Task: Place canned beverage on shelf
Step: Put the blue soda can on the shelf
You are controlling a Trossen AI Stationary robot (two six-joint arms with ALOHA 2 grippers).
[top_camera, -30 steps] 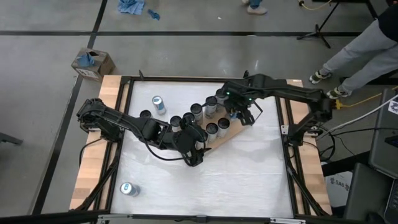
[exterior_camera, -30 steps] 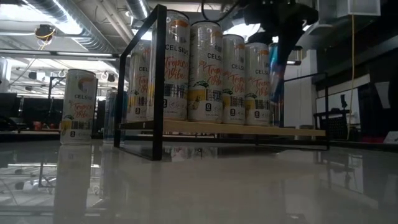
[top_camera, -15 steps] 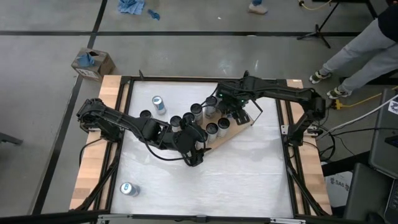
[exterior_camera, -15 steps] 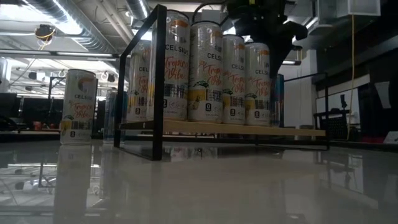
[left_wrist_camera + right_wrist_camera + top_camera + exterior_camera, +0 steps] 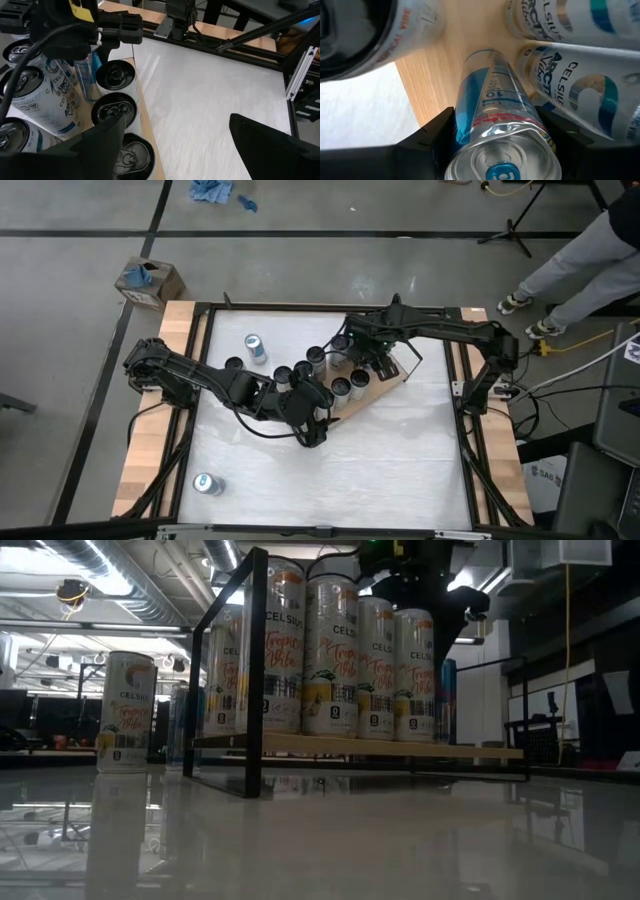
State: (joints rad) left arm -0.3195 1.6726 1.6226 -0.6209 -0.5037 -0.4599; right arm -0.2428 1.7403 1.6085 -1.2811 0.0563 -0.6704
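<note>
The right tool [image 5: 495,145] grips a blue can [image 5: 492,107] over the shelf [image 5: 452,60]. Lower it straight, probably clear of neighbouring cans [image 5: 580,95]. The left tool [image 5: 175,140] waits open.

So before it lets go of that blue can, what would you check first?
1. Right end effector grips the blue can: ok.
2. Can is above the shelf board: ok.
3. Can base touches the board: cannot tell.
4. Room between the neighbouring Celsius cans: tight, cannot tell.
5. Left end effector is clear of that spot, open at the shelf's other end: ok.
</note>
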